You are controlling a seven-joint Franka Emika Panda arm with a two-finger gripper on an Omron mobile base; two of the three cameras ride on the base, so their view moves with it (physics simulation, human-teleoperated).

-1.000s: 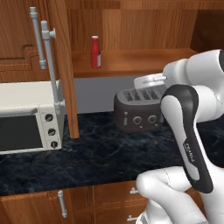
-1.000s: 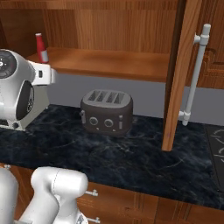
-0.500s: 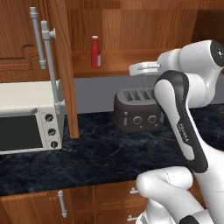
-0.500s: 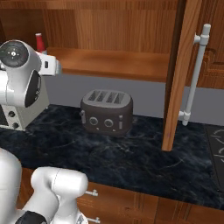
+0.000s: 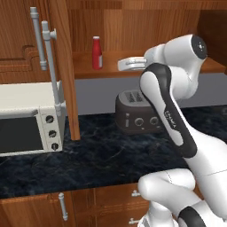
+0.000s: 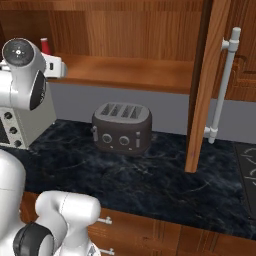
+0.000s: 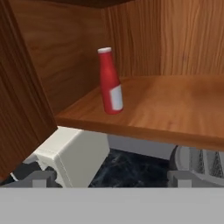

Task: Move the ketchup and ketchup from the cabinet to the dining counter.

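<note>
Early in the task, by the look of it. One ketchup (image 5: 96,52) upright on the cabinet (image 5: 111,66) shelf, near its left end and close to the front edge, untouched. Second bottle nowhere to be told. Claw (image 5: 128,64) raised to shelf level, jaws spread wide and empty, well apart from the bottle and to its right. Below, toaster (image 6: 122,127) and oven (image 5: 27,117) on the black worktop (image 6: 130,175). Left to do, judging from this: reach, grip, carry each bottle to the dining counter.
</note>
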